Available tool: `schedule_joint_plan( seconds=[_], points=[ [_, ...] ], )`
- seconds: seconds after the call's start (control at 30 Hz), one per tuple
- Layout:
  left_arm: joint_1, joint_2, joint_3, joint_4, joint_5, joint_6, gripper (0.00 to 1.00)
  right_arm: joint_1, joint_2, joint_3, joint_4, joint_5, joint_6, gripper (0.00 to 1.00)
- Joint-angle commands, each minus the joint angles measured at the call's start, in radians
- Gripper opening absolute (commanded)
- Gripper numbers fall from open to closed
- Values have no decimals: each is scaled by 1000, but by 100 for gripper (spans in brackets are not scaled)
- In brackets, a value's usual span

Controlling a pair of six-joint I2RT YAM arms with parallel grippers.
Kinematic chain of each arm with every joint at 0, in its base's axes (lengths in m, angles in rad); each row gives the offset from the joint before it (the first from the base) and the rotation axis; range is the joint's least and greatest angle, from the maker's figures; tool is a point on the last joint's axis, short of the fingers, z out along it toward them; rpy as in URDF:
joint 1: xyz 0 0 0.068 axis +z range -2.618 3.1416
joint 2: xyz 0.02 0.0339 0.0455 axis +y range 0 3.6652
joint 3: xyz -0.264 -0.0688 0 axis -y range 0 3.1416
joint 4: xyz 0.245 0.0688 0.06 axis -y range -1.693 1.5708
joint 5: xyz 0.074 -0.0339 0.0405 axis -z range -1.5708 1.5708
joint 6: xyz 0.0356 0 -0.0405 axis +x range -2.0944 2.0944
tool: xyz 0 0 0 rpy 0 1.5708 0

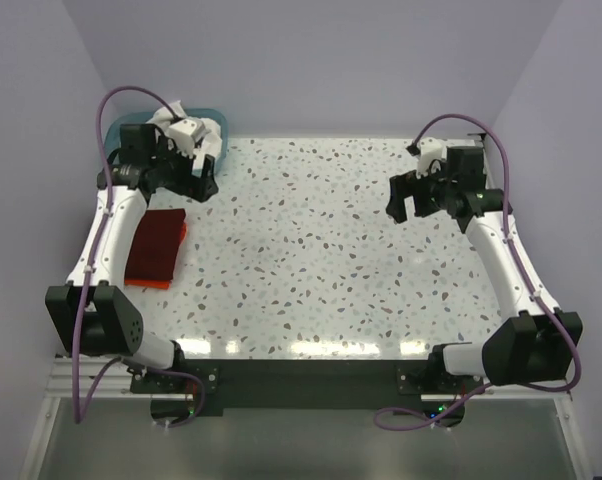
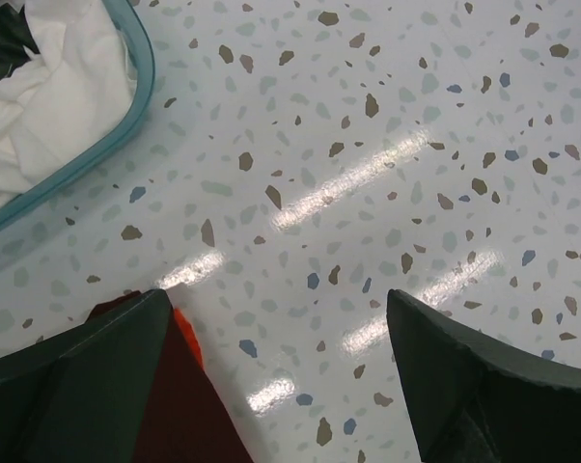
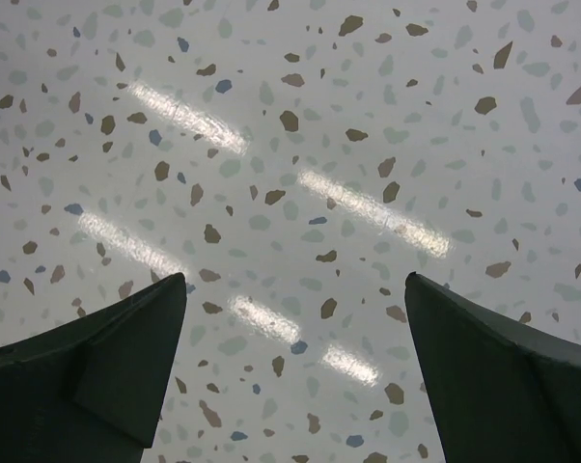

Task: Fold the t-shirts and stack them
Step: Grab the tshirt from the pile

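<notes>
Lying crumpled in the teal tub (image 2: pixel 142 60) at the table's (image 1: pixel 311 265) far left corner is the cream-white t-shirt (image 2: pixel 54 96). The folded dark red t-shirt (image 1: pixel 156 245) sits atop the orange t-shirt (image 2: pixel 188 342) by the left edge. The left gripper (image 1: pixel 191 185) and the right gripper (image 1: pixel 408 205) both hang spread wide and empty.

Top cam: high, looks down on whole table (image 1: pixel 321 270), tub (image 1: pixel 221 123) far-left. L wrist cam: close, facing down, just right of tub, shared w/ top. R wrist cam: close, well right.
</notes>
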Motion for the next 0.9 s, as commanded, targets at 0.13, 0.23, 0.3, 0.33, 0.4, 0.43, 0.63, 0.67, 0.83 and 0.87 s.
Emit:
schedule_joint_plan(
  seconds=[0.13, 0.23, 0.3, 0.33, 0.4, 0.43, 0.63, 0.67, 0.83, 0.87],
  points=[
    [28, 134, 203, -8, 33, -42, 100, -1, 38, 54, -3, -8, -4, 98],
    [74, 234, 379, -9, 60, -125, 100, -1, 49, 67, -7, 1, -8, 99],
    [109, 291, 457, -6, 52, -157, 100, -1, 50, 71, -14, 11, -18, 99],
    [120, 349, 530, -3, 34, -182, 100, -1, 52, 73, -14, 17, -19, 99],
    [136, 409, 603, 3, -23, -196, 100, -2, 53, 73, -26, 26, -33, 99],
    [139, 462, 632, 11, -55, -197, 100, -1, 52, 73, -28, 34, -36, 98],
    [157, 614, 692, 156, -201, -216, 100, -1, 61, 65, -43, 72, -64, 98],
    [160, 634, 704, 179, -210, -211, 100, -1, 62, 67, -48, 77, -67, 99],
    [162, 783, 772, 227, -281, -182, 100, -4, 93, 74, -60, 95, -87, 99],
    [162, 805, 777, 248, -296, -176, 100, -4, 101, 74, -63, 97, -94, 99]
  ],
)
